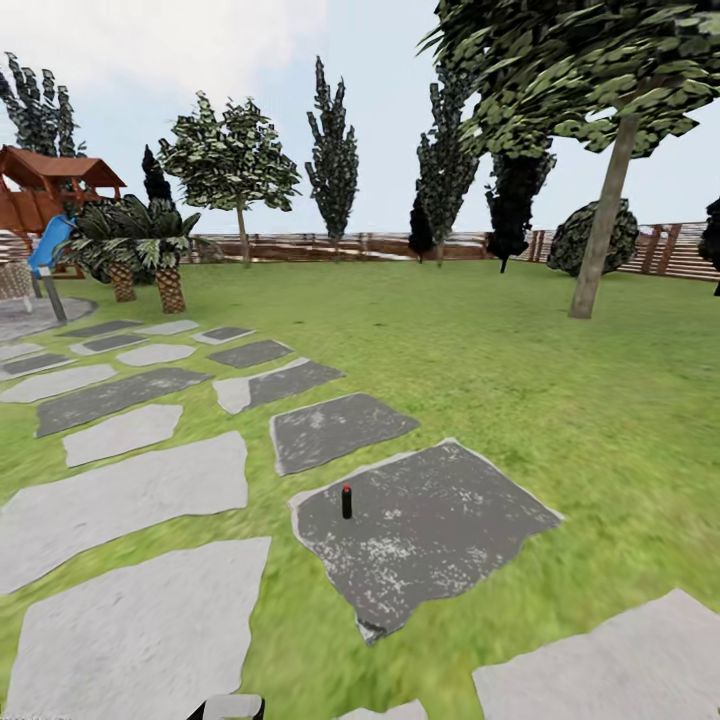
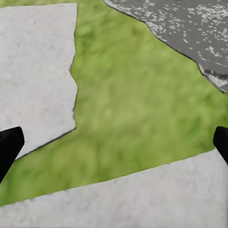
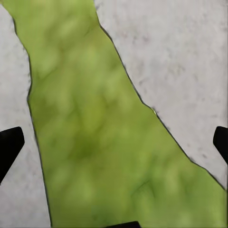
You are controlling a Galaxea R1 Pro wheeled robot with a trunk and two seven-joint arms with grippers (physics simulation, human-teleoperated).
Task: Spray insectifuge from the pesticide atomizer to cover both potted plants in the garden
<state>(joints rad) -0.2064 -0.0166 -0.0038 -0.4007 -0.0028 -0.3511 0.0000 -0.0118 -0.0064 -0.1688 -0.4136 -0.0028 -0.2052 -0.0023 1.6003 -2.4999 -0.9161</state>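
In the head view, the garden lawn (image 1: 520,380) stretches ahead with grey stone slabs across it. A small dark bottle with a red top, the pesticide atomizer (image 1: 346,502), stands upright on a dark slab (image 1: 440,530) a short way in front of me. The potted plants are out of view. My left gripper (image 2: 114,145) hangs open over grass between pale slabs, its black fingertips (image 2: 9,145) wide apart and empty. My right gripper (image 3: 114,142) is likewise open over a grass strip between two pale slabs, holding nothing.
A brown slat fence (image 1: 300,245) rings the lawn at the back. Palms (image 1: 150,245) and a wooden playhouse (image 1: 45,190) stand at far left, a tree trunk (image 1: 600,230) at right. Pale slabs (image 1: 130,500) lie left of the dark one.
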